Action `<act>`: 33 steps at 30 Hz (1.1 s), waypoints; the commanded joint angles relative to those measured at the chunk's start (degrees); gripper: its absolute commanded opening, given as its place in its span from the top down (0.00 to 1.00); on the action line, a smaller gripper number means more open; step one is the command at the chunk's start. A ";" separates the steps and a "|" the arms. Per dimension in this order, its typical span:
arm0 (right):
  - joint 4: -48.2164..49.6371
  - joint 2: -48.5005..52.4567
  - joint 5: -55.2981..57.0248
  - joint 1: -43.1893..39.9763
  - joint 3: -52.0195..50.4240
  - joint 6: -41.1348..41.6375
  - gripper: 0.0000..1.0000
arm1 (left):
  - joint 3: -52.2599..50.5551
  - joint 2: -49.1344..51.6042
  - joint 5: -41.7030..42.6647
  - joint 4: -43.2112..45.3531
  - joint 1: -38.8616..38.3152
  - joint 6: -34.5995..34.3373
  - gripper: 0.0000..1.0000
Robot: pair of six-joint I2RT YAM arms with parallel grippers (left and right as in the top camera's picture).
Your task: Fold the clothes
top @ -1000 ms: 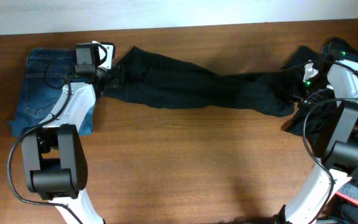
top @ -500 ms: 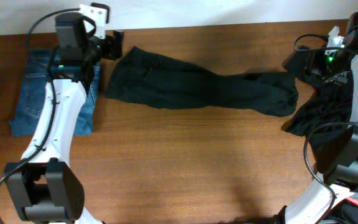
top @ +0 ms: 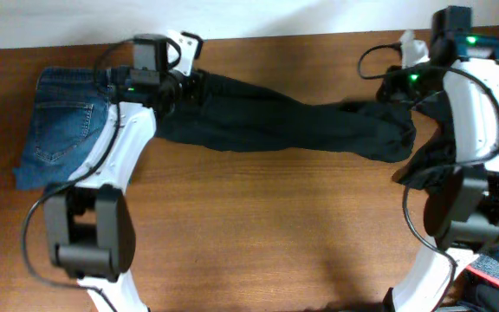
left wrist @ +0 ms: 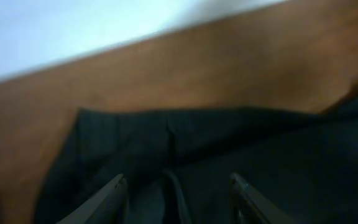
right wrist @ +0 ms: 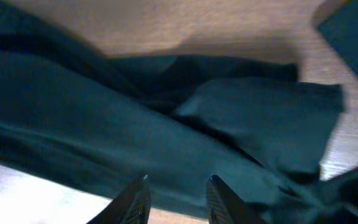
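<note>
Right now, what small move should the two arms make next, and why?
Probably lower and close both: the left gripper hangs open over the waistband of the black trousers, the right gripper open over their leg ends, and the trousers lie stretched out, unfolded.

Black trousers, blue denim jeans, brown table

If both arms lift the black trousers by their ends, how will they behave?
Probably floppy: the black trousers lie limp and creased, so the middle would likely sag when lifted. The end under the right gripper is folded over in layers, so a pinch there may catch only the top layer.
</note>
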 commanded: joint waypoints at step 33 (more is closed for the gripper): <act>-4.50 21.03 8.76 -3.34 -2.40 3.21 0.66 | -0.50 11.98 -11.87 -22.38 7.32 -0.83 0.61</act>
